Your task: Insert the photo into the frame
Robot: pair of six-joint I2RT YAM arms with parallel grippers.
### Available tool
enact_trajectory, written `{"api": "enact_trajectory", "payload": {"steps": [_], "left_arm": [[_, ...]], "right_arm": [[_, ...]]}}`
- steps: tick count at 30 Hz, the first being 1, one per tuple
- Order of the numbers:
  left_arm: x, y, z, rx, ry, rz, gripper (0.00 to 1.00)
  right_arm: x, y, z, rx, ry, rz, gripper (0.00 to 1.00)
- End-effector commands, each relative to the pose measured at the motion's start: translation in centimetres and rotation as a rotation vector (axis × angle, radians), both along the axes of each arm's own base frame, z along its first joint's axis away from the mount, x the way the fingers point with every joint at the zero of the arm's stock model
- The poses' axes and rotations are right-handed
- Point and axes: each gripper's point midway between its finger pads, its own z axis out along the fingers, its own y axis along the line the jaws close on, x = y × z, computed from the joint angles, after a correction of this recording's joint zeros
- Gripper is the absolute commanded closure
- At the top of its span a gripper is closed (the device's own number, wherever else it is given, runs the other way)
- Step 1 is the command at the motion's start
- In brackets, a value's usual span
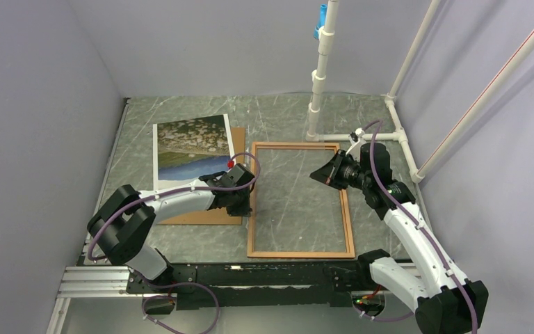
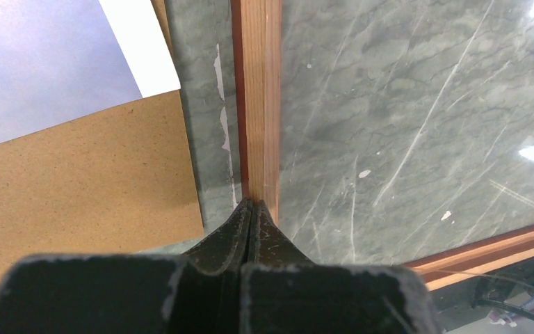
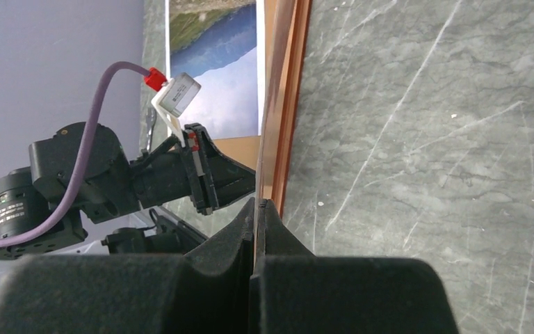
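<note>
Nothing is placed yet: the photo (image 1: 189, 146) lies on the board (image 1: 181, 217) beside the empty frame (image 1: 299, 255), with the left hand (image 2: 252, 205) clenched on nothing and the right hand (image 3: 257, 203) holding the edge of a thin clear sheet.

From above, the left arm (image 1: 181, 198) lies across the near end of the photo (image 1: 189, 142), so its near edge is hidden. Of the brown board (image 1: 195, 217) beneath, only strips on the right and near sides show. The left fingers (image 2: 236, 229) are tucked under the wrist there. Their own view puts the tips at the left rail of the frame (image 1: 350, 223), touching or just above, I cannot tell, and cuts the photo at its top and left edges. In the right wrist view the right fingers (image 3: 274, 229) cover one stretch of rail, which also runs off the top edge
</note>
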Motion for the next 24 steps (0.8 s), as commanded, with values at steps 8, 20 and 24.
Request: {"api": "enact_trajectory", "payload": {"steps": [8, 20, 24], "left_arm": [[-1.7, 4.6, -3.1, 0.223, 0.059, 0.018, 1.0], [-1.6, 4.8, -3.1, 0.241, 0.062, 0.014, 1.0], [-1.6, 4.8, -3.0, 0.239, 0.059, 0.013, 1.0]], "right_arm": [[-0.4, -1.1, -0.6, -0.067, -0.021, -0.02, 1.0], [0.6, -2.8, -1.3, -0.149, -0.03, -0.055, 1.0], [0.7, -3.2, -1.9, -0.151, -0.023, -0.065, 1.0]]}}
